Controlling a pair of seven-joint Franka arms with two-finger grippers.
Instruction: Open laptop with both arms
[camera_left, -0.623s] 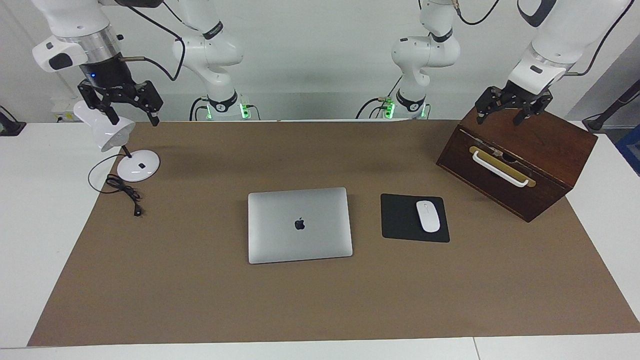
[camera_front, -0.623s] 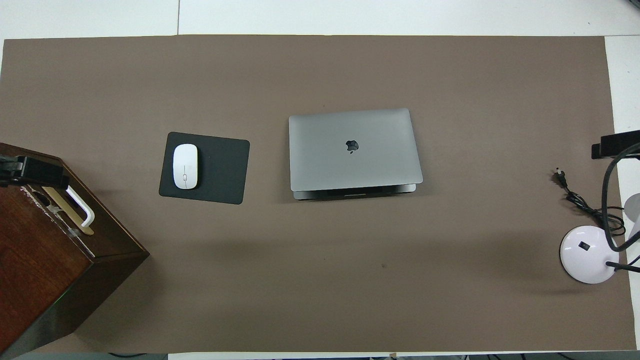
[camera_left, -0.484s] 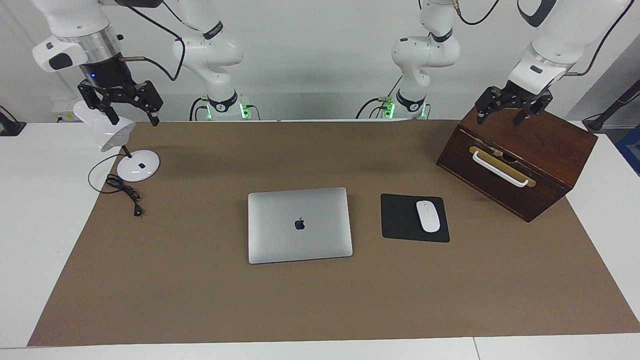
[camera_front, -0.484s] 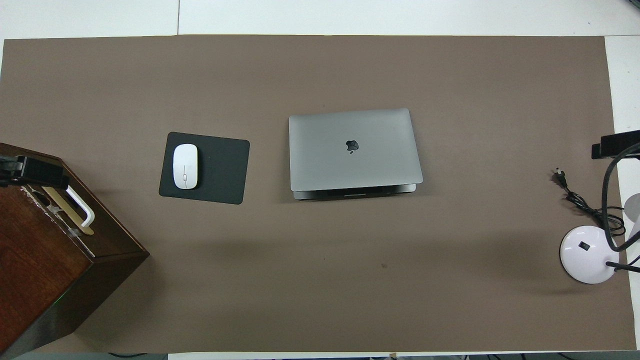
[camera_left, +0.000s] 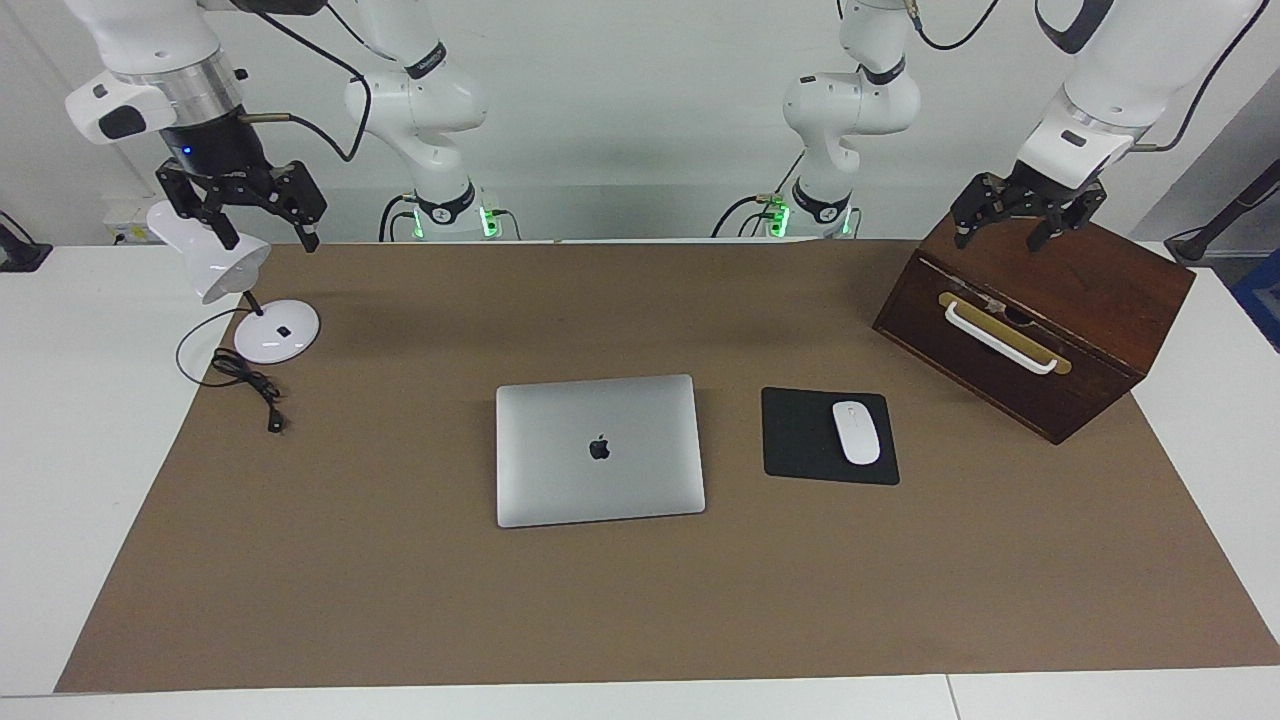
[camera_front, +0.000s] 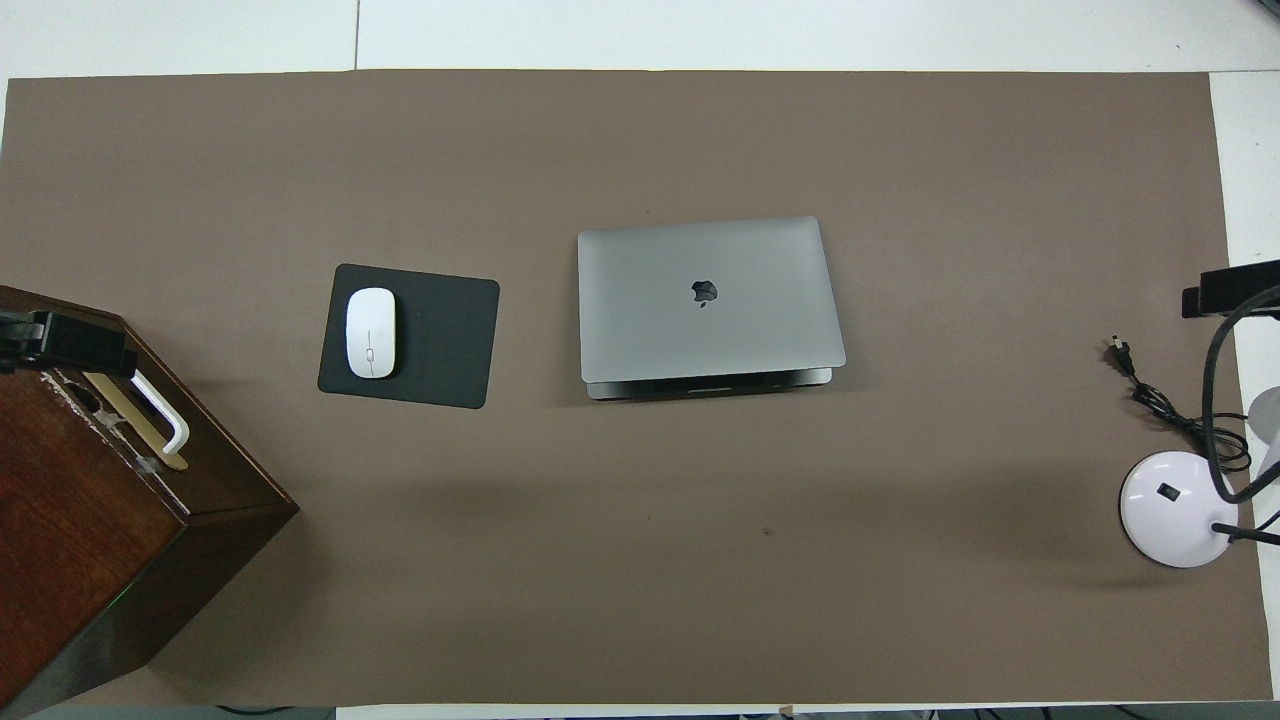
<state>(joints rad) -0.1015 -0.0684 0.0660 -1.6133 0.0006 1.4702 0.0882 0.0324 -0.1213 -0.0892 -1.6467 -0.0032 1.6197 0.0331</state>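
The silver-grey laptop (camera_left: 600, 450) lies shut and flat in the middle of the brown mat, its dark apple logo up; it also shows in the overhead view (camera_front: 708, 300). My left gripper (camera_left: 1001, 238) hangs open and empty over the top of the wooden box, well away from the laptop; only its tip shows in the overhead view (camera_front: 70, 342). My right gripper (camera_left: 268, 238) hangs open and empty over the white desk lamp at the right arm's end of the table; its tip shows in the overhead view (camera_front: 1228, 298).
A black mouse pad (camera_left: 800, 440) with a white mouse (camera_left: 856, 432) lies beside the laptop toward the left arm's end. A dark wooden box (camera_left: 1090, 290) with a white handle stands there too. The white lamp (camera_left: 272, 332) and its black cord (camera_left: 250, 385) sit at the right arm's end.
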